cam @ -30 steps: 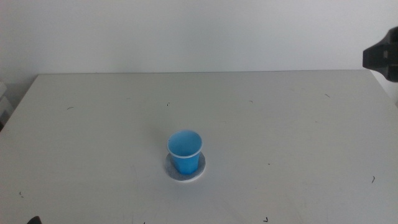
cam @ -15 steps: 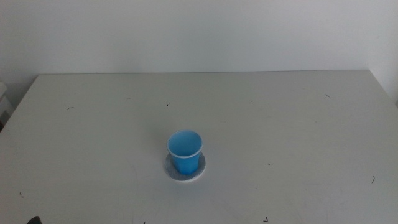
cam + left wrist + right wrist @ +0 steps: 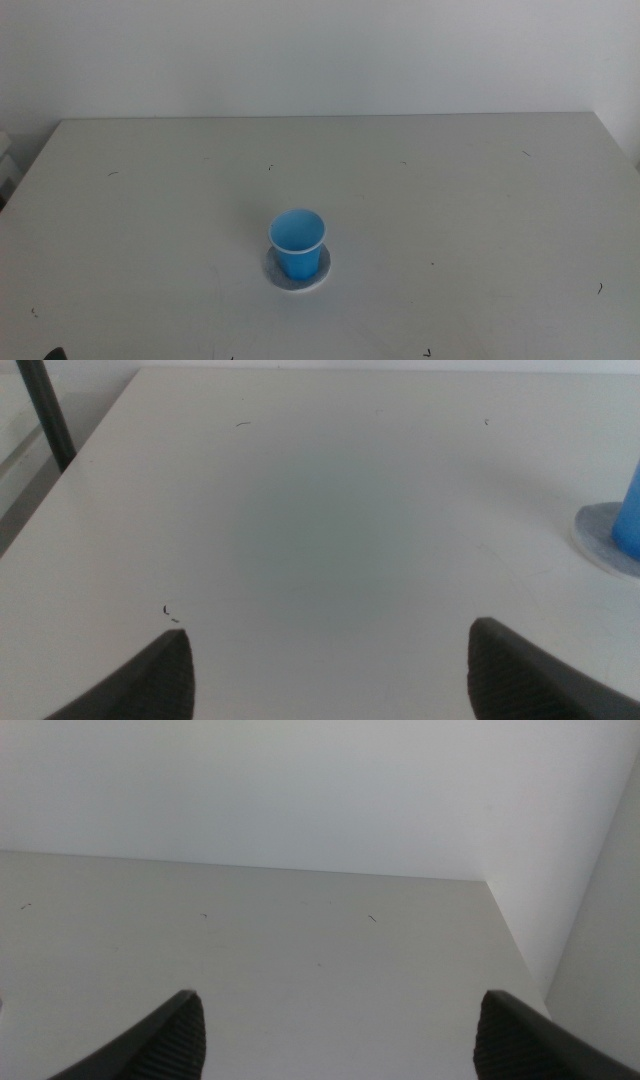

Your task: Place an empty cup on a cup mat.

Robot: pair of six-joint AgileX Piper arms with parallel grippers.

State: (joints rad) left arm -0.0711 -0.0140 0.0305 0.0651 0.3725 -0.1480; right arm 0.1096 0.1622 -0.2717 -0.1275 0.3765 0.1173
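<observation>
The left tool [image 3: 330,660] hangs low over the counter [image 3: 330,530] with its jaws spread wide and holding nothing; the cup [image 3: 629,510] is just off to one side. The right tool [image 3: 335,1030] is also wide and bare above the counter's right part. The blue cup [image 3: 298,243] stands upright on the cup mat [image 3: 298,275], near the middle.

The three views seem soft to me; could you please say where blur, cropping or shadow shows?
Middle view: even light, faint shadow beside the cup on the cup mat. Left wrist view: both cropped at the edge, left gripper jaws blurred. Right wrist view: right gripper jaws blurred.
</observation>
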